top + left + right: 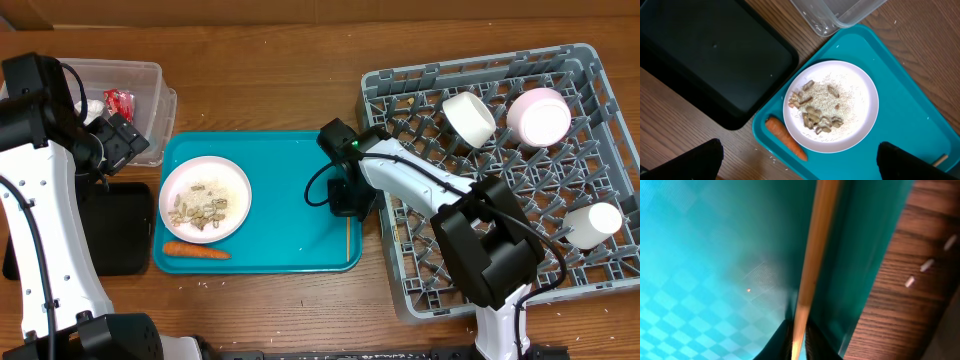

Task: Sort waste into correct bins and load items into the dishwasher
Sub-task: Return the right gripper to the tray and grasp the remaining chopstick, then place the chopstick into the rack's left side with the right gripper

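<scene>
From overhead, the teal tray [290, 160] is lying mid-table. It is carrying a plate [205, 198] of rice and brownish scraps, with a carrot [196, 251] just beside the plate towards the near edge. A chopstick [349, 240] is lying along the tray's right rim. The right gripper [350, 198] is sitting down on the chopstick's middle. At the right end, the dish rack [400, 280] is holding a white bowl [470, 117], a pink bowl [539, 115] and a white cup [591, 222]. The left gripper [125, 140] is hovering between the clear plastic bin [150, 80] at the far-left corner and the black tray [120, 230] by the left edge

In the left wrist view, the left gripper [800, 167] is hanging released, its fingers [705, 160] spread wide above the plate [860, 90], carrot [785, 137] and black tray [715, 55]

In the right wrist view, the right gripper [799, 342] is clenching the chopstick [812, 255] between its fingertips, against the teal tray [715, 255] near its rim
</scene>
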Available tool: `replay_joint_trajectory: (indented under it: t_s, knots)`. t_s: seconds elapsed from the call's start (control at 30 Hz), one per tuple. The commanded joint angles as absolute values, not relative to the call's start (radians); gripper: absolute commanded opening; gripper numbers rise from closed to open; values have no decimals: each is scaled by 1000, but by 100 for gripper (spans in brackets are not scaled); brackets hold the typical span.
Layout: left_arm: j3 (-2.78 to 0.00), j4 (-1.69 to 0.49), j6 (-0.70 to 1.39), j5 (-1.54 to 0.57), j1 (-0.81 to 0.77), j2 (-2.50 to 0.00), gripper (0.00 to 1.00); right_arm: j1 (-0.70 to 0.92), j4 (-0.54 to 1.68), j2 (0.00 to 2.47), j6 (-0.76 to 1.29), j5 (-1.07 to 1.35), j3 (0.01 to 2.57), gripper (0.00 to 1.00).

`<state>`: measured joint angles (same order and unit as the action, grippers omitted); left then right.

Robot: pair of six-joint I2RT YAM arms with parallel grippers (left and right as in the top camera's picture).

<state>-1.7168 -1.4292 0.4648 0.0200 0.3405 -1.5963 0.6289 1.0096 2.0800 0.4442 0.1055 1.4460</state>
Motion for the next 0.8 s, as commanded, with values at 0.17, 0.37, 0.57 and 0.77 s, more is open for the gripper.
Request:
replay_joint_trajectory:
  t_s: [0.17,0.37,0.57,0.77]
  knots:
    - [-1729,-1431,450,26,338,-1597,100,628,1021,2098,446,69,1434,4]
    - [-1729,-1428,450,25,338,-1597,100,626,1151,2068,409,67,1642,4]
    - [-1729,-1427,453,25,338,-1597,100,593,1328,2003,389,-89,1819,4]
    - [-1729,-1417,453,26,338,-1597,100,487,1441,1966,360,-188,1847,4]
